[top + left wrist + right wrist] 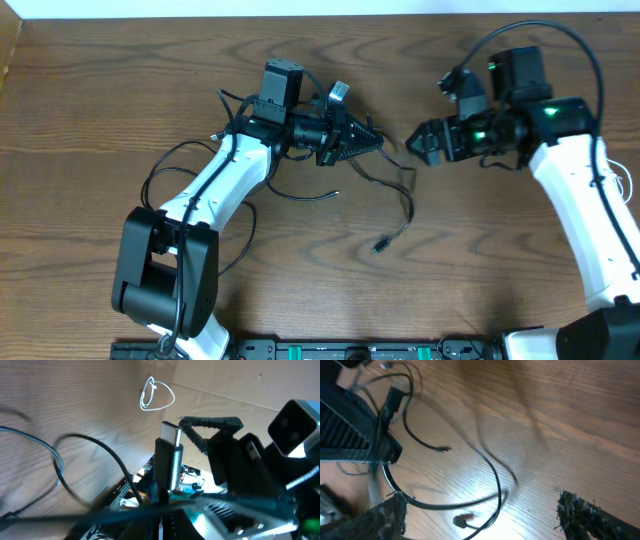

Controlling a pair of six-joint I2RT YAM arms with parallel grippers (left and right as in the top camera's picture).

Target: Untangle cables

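- The left pincer (375, 143) looks pinched shut on the black cable (410, 205), whose plug (170, 452) stands up beside it.
- The right pincer (480, 497) gapes wide and empty, facing the left one. Slack lies beneath it on the counter (480, 260).
- Best to grip close to the left pincer's tip, then draw apart slowly.

Your left arm (215, 180) reaches up and right from its base, and your left gripper (368, 142) points right, fingers drawn together to a tip. Your right arm (585, 210) leans up and left from its base. Your right gripper (420, 142) faces the left one, tips near but apart, its fingers (587, 515) spread wide.
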